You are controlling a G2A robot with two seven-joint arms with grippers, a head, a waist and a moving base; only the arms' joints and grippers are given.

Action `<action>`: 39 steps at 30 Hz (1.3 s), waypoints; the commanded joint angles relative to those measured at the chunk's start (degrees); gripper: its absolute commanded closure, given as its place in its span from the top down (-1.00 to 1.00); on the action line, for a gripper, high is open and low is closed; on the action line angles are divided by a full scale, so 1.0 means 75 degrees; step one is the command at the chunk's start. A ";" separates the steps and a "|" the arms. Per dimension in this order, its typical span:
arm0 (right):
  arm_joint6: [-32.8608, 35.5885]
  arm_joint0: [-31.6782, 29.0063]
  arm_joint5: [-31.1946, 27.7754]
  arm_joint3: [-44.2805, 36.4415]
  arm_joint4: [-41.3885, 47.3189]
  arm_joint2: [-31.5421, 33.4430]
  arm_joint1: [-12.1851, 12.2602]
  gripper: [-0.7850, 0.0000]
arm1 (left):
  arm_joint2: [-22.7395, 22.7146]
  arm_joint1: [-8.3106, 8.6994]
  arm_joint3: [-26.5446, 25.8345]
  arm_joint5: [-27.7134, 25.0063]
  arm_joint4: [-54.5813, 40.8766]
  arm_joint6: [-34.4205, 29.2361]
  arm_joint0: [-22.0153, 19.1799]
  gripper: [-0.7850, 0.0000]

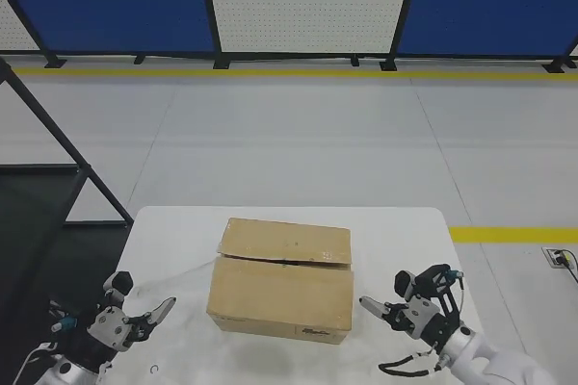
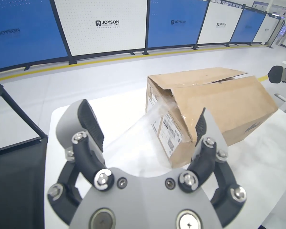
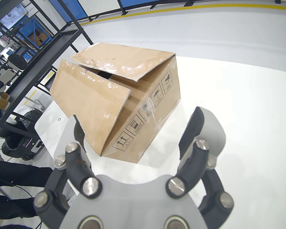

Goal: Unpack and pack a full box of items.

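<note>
A brown cardboard box (image 1: 283,279) lies in the middle of the white table (image 1: 173,241), its two top flaps folded over but slightly parted, with torn clear tape on them. My left gripper (image 1: 143,312) hovers open near the table's front left, a short way from the box's labelled end (image 2: 168,132). My right gripper (image 1: 385,306) is open at the front right, close to the box's end with printed symbols (image 3: 145,110). Nothing sits between either pair of fingers (image 2: 90,120) (image 3: 193,129). The box's contents are hidden.
A black metal rack (image 1: 39,135) stands beside the table on the left. A strip of clear tape (image 2: 143,125) hangs from the box's left end. The table's front edge lies below the bottom of the top view. Blue and white partition panels (image 1: 299,24) line the far floor.
</note>
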 commanded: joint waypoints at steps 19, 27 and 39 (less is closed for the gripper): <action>0.0791 0.0442 -0.0697 0.0316 0.0785 -0.0243 0.0061 1.00 | -0.0038 0.0012 -0.0188 -0.0108 -0.0266 -0.0195 0.0163 1.00; 0.0791 0.0442 -0.0697 0.0316 0.0785 -0.0243 0.0061 1.00 | -0.0038 0.0012 -0.0188 -0.0108 -0.0266 -0.0195 0.0163 1.00; 0.0791 0.0442 -0.0697 0.0316 0.0785 -0.0243 0.0061 1.00 | -0.0038 0.0012 -0.0188 -0.0108 -0.0266 -0.0195 0.0163 1.00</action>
